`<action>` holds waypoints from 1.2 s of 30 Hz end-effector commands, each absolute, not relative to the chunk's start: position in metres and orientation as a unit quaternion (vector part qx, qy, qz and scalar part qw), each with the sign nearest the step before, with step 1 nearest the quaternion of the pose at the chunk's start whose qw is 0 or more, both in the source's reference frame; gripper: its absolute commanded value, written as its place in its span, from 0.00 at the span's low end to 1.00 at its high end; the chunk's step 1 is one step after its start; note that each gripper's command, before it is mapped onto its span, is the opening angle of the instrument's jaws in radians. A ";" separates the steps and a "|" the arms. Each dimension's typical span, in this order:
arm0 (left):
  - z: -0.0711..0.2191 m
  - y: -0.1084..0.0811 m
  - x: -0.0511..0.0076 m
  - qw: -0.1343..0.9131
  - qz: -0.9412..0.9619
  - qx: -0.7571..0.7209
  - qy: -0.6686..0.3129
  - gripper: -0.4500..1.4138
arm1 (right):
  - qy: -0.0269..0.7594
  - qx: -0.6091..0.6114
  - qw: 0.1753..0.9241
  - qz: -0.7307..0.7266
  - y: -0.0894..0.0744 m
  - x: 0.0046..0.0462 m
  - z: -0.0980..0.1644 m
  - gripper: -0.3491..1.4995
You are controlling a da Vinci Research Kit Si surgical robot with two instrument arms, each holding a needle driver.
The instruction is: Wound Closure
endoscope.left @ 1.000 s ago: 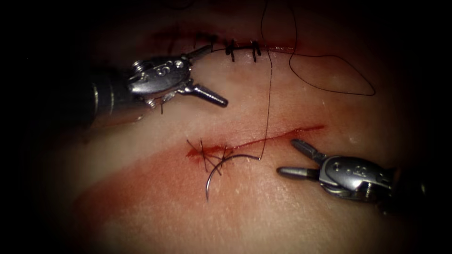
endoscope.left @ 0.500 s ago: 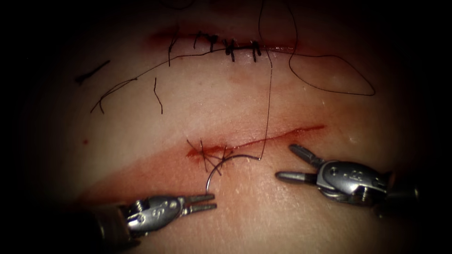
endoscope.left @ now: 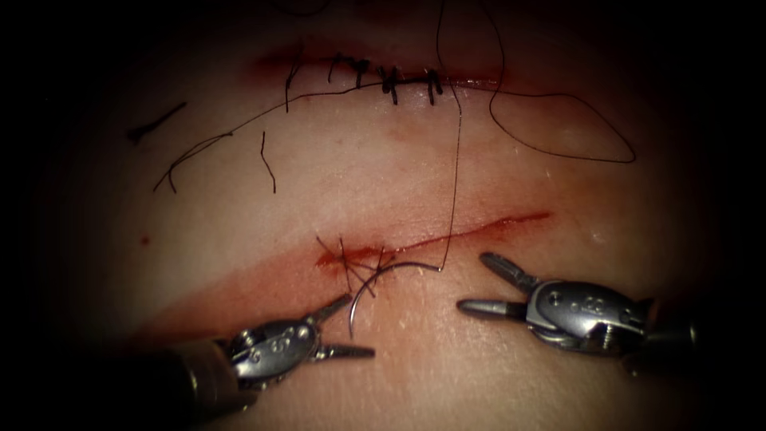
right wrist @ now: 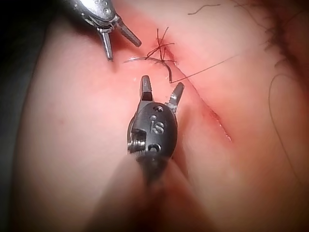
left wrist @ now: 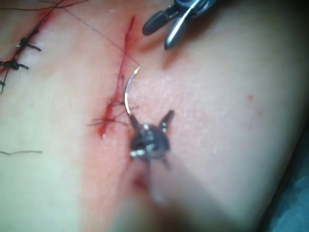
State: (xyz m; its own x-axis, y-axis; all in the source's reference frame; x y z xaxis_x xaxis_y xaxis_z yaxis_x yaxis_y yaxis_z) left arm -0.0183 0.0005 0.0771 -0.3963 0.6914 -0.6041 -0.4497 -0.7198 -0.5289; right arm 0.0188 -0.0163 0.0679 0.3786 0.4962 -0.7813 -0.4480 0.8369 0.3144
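The left claw [endoscope.left: 345, 327] is nearest, low down on the near side of the cut [endoscope.left: 447, 236]. Its two jaws are wide apart and hold nothing. The point end of the needle [endoscope.left: 375, 281] sits right between them. The right claw [endoscope.left: 483, 283] waits on the same near side, off to the right. Its jaws are spread apart too, and it holds nothing.

The needle lies loose on top of the tissue [endoscope.left: 495, 375], not stuck in it. It curves up to the stitch [endoscope.left: 349, 259] at the left end of the cut. The thread [endoscope.left: 456, 175] runs from its far end, over the cut, toward the far sewn-up cut [endoscope.left: 391, 80].

A good grab, I think, takes the needle a little back from its sharp tip. The jaws should close on the needle alone, not on the thread ends or the tissue.

Far off lie some cut bits of thread [endoscope.left: 199, 152].
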 end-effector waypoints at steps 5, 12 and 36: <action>0.079 0.001 -0.0186 0.360 0.826 -0.410 -0.142 0.63 | 0.479 0.028 0.831 0.283 -0.017 0.0196 0.069 0.99; 0.081 0.001 -0.0200 0.355 0.832 -0.401 -0.145 0.59 | 0.478 0.028 0.831 0.283 -0.017 0.0198 0.069 0.99; 0.085 0.001 -0.0203 0.346 0.844 -0.383 -0.143 0.23 | 0.478 0.032 0.832 0.279 -0.018 0.0195 0.068 0.99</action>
State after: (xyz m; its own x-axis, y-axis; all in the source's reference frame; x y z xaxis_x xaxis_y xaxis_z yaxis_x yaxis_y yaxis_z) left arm -0.0197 0.0014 0.0843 -0.4680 0.6926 -0.5489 -0.4770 -0.7208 -0.5028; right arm 0.0190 -0.0173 0.0676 0.3875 0.4926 -0.7792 -0.4358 0.8427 0.3160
